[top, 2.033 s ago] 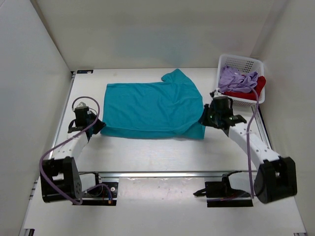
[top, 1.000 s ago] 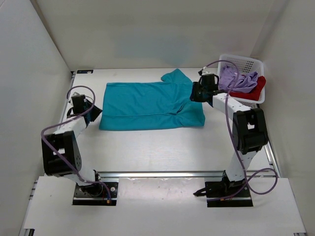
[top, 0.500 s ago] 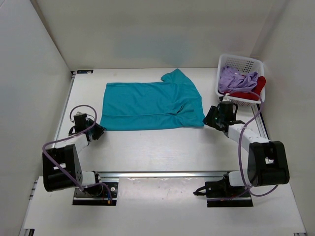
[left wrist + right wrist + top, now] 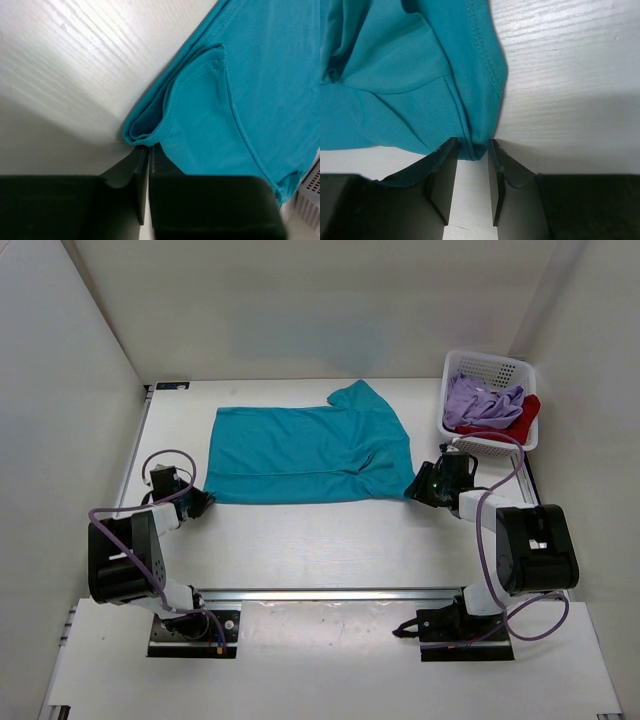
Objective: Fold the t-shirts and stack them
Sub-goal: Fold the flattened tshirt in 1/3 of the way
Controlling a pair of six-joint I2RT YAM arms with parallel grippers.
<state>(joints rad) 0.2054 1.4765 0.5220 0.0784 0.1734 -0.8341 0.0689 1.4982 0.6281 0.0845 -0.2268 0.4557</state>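
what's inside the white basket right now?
The basket holds a crumpled lavender t-shirt lying on a red t-shirt, visible only at the right and near sides. The rest of the red one and the basket floor are covered.

Your teal t-shirt (image 4: pixel 305 452) lies folded flat across the bench (image 4: pixel 300 540); lavender t-shirt (image 4: pixel 478 403) and red t-shirt (image 4: pixel 527 412) sit crumpled in the basket (image 4: pixel 500 368).

My overhead view is bright and evenly lit, with only soft shadows. In both wrist views the table (image 4: pixel 60 75) glares white up top and falls into grey shadow beside the dark, blurred fingers (image 4: pixel 442 185).
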